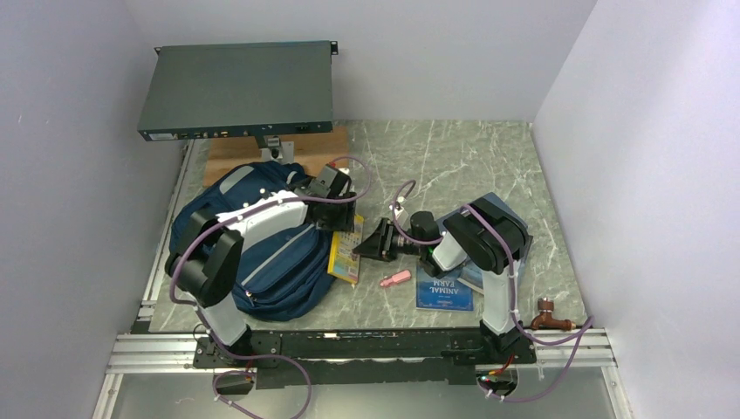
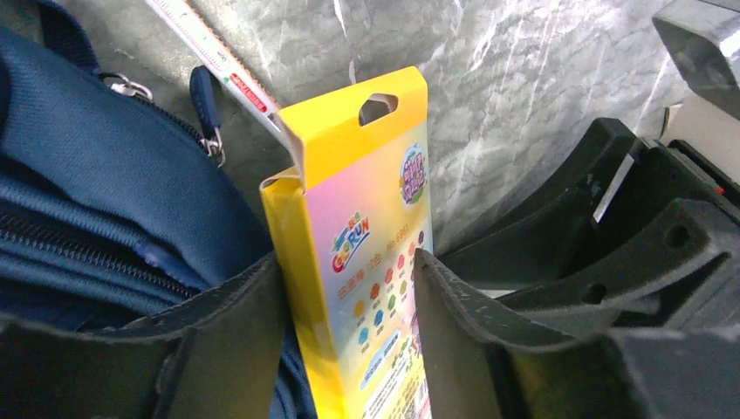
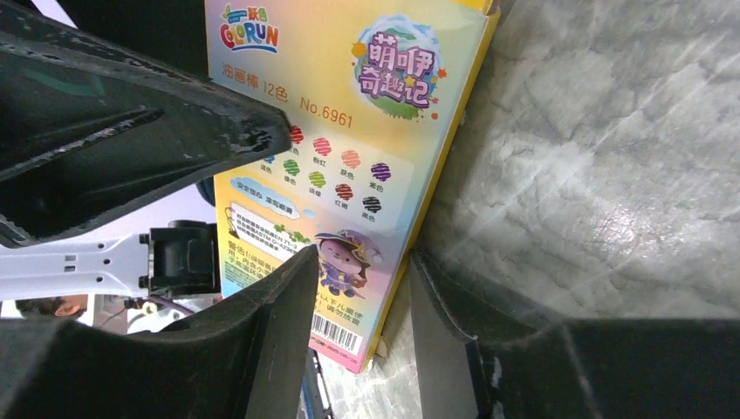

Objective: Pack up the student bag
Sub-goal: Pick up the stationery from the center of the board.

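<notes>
The student bag [image 1: 262, 253], navy with grey stripes, lies at the left under my left arm; its fabric and zips [image 2: 113, 175] fill the left of the left wrist view. A yellow crayon box [image 1: 346, 249] stands tilted against the bag's right side. My left gripper [image 1: 342, 214] [image 2: 347, 257] has one finger on the box's [image 2: 349, 201] printed face and the other on its yellow side. My right gripper [image 1: 365, 243] [image 3: 365, 255] comes in from the right and straddles the box's [image 3: 349, 113] barcode corner, fingers against it.
A pink marker [image 1: 394, 278] and a blue Animal Farm book [image 1: 445, 292] lie by the right arm. A grey rack unit [image 1: 236, 87] on a stand overhangs the back left, above brown cardboard [image 1: 288, 148]. A white ruler [image 2: 218, 57] lies beside the bag.
</notes>
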Available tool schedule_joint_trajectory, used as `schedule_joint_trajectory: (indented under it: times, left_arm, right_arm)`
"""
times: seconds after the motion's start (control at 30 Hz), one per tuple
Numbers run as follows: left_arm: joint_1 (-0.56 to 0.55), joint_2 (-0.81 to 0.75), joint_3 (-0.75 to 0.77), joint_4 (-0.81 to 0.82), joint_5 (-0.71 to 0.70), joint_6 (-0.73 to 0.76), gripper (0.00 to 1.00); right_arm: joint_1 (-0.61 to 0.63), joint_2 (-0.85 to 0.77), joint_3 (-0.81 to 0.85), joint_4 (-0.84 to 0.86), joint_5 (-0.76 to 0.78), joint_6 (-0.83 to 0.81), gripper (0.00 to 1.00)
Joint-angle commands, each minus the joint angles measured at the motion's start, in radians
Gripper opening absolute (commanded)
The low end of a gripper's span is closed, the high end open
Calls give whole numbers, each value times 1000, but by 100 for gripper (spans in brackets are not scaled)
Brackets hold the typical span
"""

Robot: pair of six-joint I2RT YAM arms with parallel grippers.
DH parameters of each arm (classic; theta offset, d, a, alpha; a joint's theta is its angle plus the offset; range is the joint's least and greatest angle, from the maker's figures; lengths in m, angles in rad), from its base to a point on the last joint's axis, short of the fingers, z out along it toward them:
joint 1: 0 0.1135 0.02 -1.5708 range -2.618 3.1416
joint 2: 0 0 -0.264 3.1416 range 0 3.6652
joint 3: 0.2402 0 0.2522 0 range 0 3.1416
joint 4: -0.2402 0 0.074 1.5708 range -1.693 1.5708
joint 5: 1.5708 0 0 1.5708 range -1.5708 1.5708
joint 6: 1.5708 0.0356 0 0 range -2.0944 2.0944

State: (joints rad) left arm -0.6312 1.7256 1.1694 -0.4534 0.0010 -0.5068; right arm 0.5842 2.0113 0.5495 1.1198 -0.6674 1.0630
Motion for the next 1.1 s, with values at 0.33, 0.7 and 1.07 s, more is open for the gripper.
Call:
schedule_joint_trajectory:
  times: [0.33,0.7,1.07]
  left_arm:
    - [3,-144,-68,112,119,-48,49]
    - [1,-114,-99,142,166,-50,46]
    - [-1,-138,-152,197,249,-46,43]
  right_arm:
    - [5,22,-51,244,-49,19,59]
    - [3,34,-66,293,-64,31,59]
    - [3,38,-74,341,-103,12,59]
